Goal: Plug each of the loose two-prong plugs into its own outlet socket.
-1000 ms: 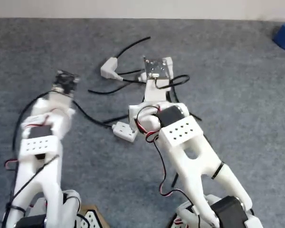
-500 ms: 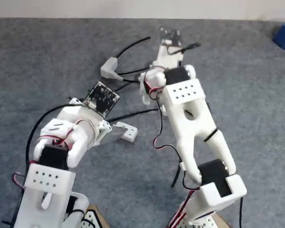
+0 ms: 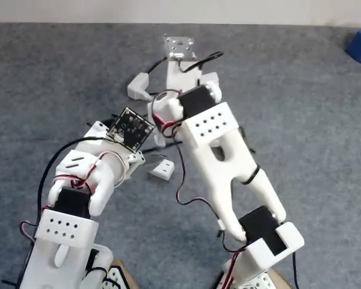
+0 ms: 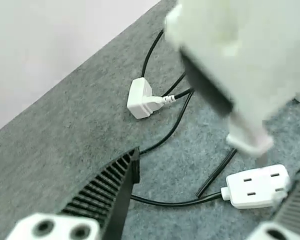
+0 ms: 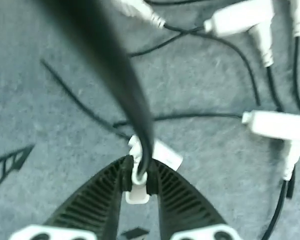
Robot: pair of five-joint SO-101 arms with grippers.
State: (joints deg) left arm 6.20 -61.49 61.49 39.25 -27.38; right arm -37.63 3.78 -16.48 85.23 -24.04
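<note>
Plugging is not done yet, I think. One white plug is pinched tight in the right pincer. Its two fingers are closed on the plug, and the black cord runs up and away from the pincer. This plug is not in any socket. The outlet socket lies on the grey desk between the fingers of the left pincer, close to one of them. That pincer is wide open and holds nothing. The holes in the socket look empty, so it needs a plug pushed in. Farther out past the left pincer lies another white block with a cord end at it. I cannot tell if that one is pushed in all the way. The right arm is stretched long and leans far out over the cords. The left arm is bent like an elbow and tips its pincer down over the socket.
</note>
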